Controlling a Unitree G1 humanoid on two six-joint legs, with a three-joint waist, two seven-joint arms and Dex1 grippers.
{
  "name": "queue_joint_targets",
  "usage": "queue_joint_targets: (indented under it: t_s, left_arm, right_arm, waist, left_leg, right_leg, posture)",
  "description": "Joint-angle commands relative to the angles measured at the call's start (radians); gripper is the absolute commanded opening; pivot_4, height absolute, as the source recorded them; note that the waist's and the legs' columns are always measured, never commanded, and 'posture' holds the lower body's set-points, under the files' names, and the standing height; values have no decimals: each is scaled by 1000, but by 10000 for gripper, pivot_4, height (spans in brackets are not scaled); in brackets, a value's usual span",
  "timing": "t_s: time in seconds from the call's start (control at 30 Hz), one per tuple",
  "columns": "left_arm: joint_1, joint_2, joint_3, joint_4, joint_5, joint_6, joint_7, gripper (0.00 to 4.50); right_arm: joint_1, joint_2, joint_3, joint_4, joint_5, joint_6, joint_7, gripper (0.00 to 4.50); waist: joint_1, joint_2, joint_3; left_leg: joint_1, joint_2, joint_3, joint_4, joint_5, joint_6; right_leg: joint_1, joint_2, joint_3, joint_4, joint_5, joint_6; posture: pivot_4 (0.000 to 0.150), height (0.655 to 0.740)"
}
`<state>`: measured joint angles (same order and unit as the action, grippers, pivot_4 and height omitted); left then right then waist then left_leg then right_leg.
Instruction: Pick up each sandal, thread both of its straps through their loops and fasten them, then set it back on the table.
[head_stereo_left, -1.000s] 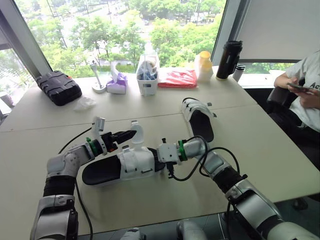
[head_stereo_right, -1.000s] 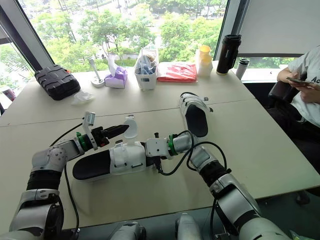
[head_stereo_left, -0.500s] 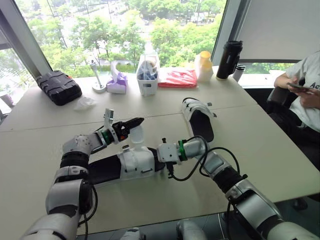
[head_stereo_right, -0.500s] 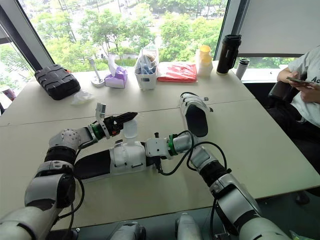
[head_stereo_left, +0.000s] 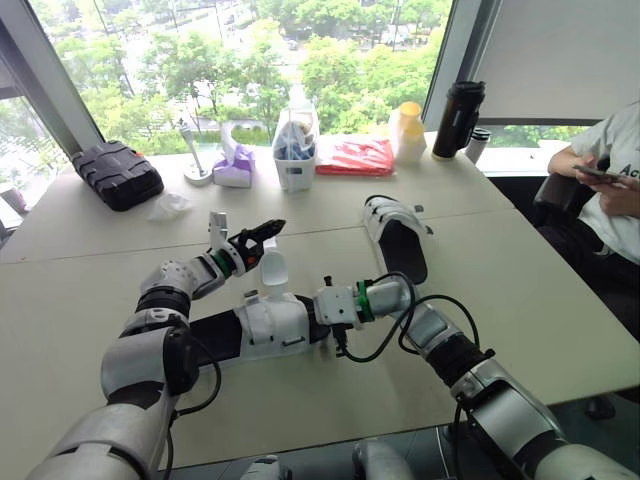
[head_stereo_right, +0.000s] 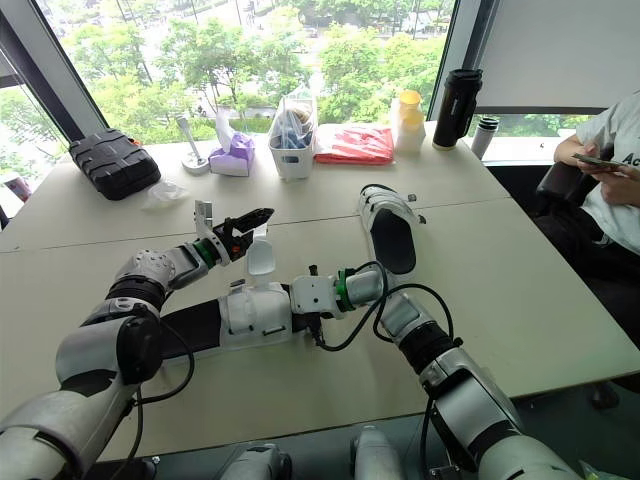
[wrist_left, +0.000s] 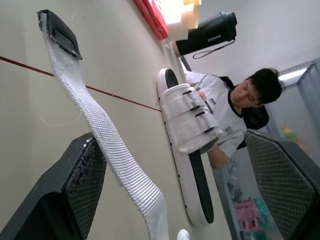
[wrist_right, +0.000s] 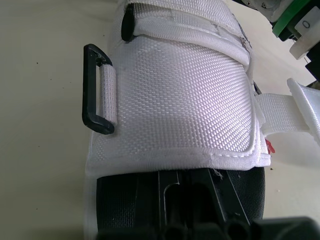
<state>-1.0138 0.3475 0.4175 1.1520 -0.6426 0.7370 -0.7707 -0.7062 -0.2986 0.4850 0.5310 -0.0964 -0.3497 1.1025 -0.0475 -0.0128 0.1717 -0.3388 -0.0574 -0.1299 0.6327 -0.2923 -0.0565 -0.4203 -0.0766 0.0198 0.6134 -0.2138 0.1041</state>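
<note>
A white-strapped sandal with a black sole (head_stereo_left: 265, 325) lies on the table in front of me. My right gripper (head_stereo_left: 318, 312) is shut on its right-hand end. One loose white strap (head_stereo_left: 270, 270) stands up from it, with a black tab at its tip. My left gripper (head_stereo_left: 264, 232) hovers open just beyond that strap; in the left wrist view the strap (wrist_left: 100, 135) runs between the wide-apart fingers (wrist_left: 70, 200), close to one of them. A black loop (wrist_right: 97, 87) sits at the edge of the sandal's upper. The second sandal (head_stereo_left: 398, 238) lies to the far right, its straps across it.
Along the window edge stand a black case (head_stereo_left: 118, 175), a tissue box (head_stereo_left: 234, 168), a white caddy (head_stereo_left: 296, 150), a red bag (head_stereo_left: 355, 157), a yellow-capped bottle (head_stereo_left: 407, 130) and a black flask (head_stereo_left: 458, 118). A seated person (head_stereo_left: 610, 170) is at the right.
My left gripper has moved away across the table, still open. The strap stays standing. The right gripper and sandal have not moved.
</note>
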Motion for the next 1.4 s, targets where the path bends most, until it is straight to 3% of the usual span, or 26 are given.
queue_joint_targets:
  t_s: [0.03,0.1,0.17,0.4,0.5,0.63,0.73,0.83,0.97,1.13,1.33,1.4]
  left_arm:
    - [-38,16,22,-5,6,-12,-24,43317]
    - [-44,19,28,0,5,-20,-25,43317]
    - [-47,21,30,-2,5,-21,-35,35689]
    - [-52,32,18,-32,11,-7,-84,433]
    - [-23,37,-39,-147,24,-5,-207,433]
    - [97,46,-116,-487,-30,45,-381,433]
    - [225,62,-184,-773,-47,46,-442,433]
    - [304,74,-217,-929,-57,36,-456,433]
    - [518,151,-350,-1232,71,-240,-583,433]
    - [636,204,-420,-1325,181,-512,-641,433]
    - [652,279,-519,-1280,346,-859,-717,433]
    - [645,289,-538,-1257,367,-947,-734,5600]
  right_arm:
    - [25,-13,29,43,-65,31,-12,0]
    - [23,-12,30,46,-65,29,-11,0]
    - [22,-12,31,47,-66,27,-11,0]
    - [22,-14,31,48,-66,27,-9,0]
    - [22,-16,31,47,-66,27,-8,0]
    - [21,-19,30,48,-65,26,-5,0]
    - [22,-21,31,48,-64,25,-4,0]
    - [23,-22,31,48,-64,24,-3,0]
    - [23,-25,35,52,-64,17,5,0]
    - [14,-23,38,62,-66,8,11,0]
    - [9,-20,43,70,-68,2,15,0]
    - [8,-19,45,73,-70,-2,15,0]
  waist:
    - [0,0,0]
    - [0,0,0]
    - [0,0,0]
    - [0,0,0]
    - [-1,0,0]
    - [-3,0,0]
    - [-4,0,0]
    - [1,0,0]
    - [-2,0,0]
    - [5,0,0]
    - [4,0,0]
    - [4,0,0]
  left_leg:
    - [0,0,0,0,0,0]
    - [0,0,0,0,0,0]
    - [0,0,0,0,0,0]
    - [0,0,0,0,0,0]
    - [0,0,0,0,0,0]
    - [-1,0,1,0,0,0]
    - [-1,1,0,-1,0,-1]
    - [-1,1,0,-1,0,-1]
    - [0,1,2,-2,0,-1]
    - [-1,1,2,-1,0,-1]
    - [-1,1,5,-2,1,0]
    - [-1,1,5,-2,0,0]
  right_leg:
    - [0,0,0,0,0,0]
    - [0,0,0,0,0,0]
    - [0,0,0,0,0,0]
    - [0,0,0,0,0,0]
    - [0,0,0,0,0,0]
    - [-1,0,0,1,0,-1]
    - [-1,0,1,1,2,-4]
    - [-1,0,1,1,2,-4]
    - [-2,0,3,0,2,-4]
    - [-1,0,3,0,1,-9]
    - [-1,0,3,0,0,-10]
    - [-1,0,3,-1,0,-10]
  posture:
    - [1500,7400]
    - [1500,7400]
    - [1500,7400]
    - [1500,7400]
    - [1500,7400]
    - [1500,7400]
    - [1500,7400]
    - [1500,7400]
    - [1500,7400]
    - [1500,7400]
    - [1500,7400]
    - [1500,7400]
